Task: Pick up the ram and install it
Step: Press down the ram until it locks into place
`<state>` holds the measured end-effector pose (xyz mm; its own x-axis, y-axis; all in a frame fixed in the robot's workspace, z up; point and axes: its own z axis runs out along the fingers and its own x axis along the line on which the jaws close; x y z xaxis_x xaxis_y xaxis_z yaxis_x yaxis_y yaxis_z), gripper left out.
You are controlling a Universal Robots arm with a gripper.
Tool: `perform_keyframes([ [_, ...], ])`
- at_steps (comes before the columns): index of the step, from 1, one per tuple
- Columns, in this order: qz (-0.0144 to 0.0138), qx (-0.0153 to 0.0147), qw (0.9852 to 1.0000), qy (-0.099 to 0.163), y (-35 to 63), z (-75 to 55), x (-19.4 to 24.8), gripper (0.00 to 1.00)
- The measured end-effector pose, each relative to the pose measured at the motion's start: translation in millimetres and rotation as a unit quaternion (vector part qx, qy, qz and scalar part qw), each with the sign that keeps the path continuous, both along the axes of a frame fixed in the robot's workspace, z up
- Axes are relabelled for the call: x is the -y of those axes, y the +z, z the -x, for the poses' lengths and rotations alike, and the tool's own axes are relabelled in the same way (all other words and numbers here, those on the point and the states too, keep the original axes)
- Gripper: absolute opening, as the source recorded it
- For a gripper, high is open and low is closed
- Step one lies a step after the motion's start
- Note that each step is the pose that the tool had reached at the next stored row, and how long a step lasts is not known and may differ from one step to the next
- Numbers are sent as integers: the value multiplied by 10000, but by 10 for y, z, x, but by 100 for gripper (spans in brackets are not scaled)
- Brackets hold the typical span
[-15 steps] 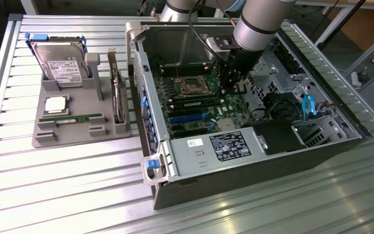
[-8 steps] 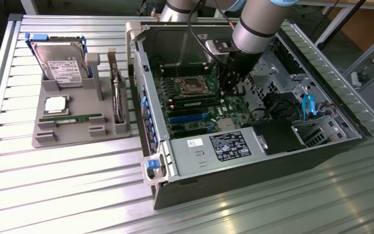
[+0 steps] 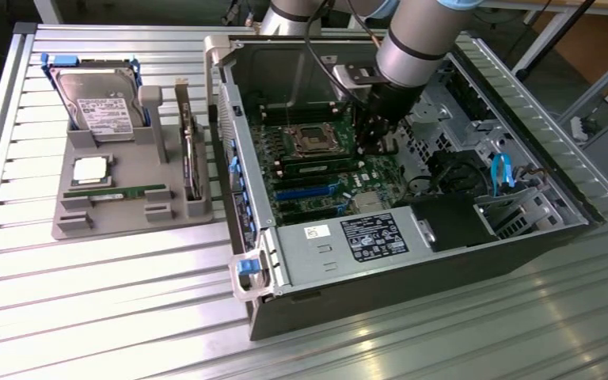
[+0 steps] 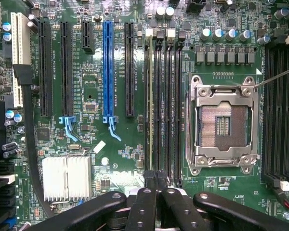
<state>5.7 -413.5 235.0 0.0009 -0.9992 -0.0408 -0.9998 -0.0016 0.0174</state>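
While the clenched gripper (image 4: 156,185) is hovering over the motherboard (image 4: 115,159), a ram (image 3: 124,192) is lying well apart in the tray (image 3: 82,226).

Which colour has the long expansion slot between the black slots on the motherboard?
The long plastic expansion slot is blue; the wrist view shows it best.

The arm (image 3: 415,47) hides part of the motherboard (image 3: 331,178).
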Motion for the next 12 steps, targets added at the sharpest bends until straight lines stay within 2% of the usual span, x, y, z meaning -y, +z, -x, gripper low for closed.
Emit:
perform_keyframes([
  [12,-5,0,10000,0,-32,0,0,9],
])
